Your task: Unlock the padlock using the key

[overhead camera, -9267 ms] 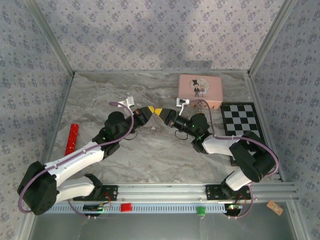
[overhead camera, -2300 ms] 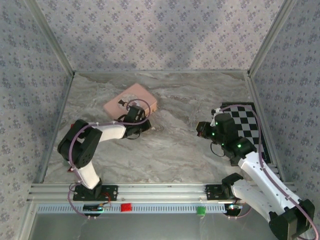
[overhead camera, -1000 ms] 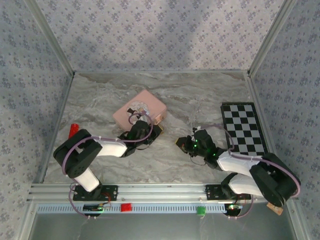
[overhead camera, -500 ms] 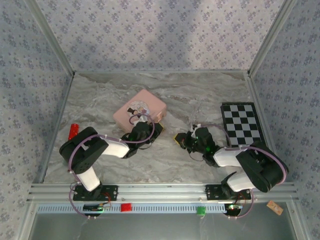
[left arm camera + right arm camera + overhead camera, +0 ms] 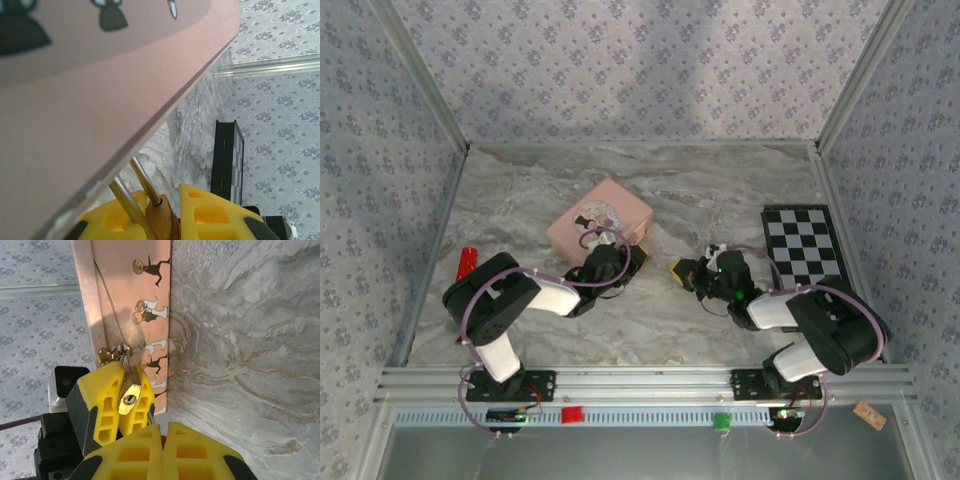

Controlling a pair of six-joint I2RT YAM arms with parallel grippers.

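Padlock [image 5: 129, 399] is clamped in my left pincer [image 5: 127, 377] (keyhole facing the other arm), at the pink tin's [image 5: 130, 300] edge. Right pincer [image 5: 164, 432] is pressed shut, close by.

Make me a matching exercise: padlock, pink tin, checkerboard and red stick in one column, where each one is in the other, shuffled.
1. padlock
2. pink tin
3. checkerboard
4. red stick

A. right side of the table
B. left side of the table
C. between the left gripper fingers
D. mid-table, just beyond the left gripper

Pairs: 1-C, 2-D, 3-A, 4-B
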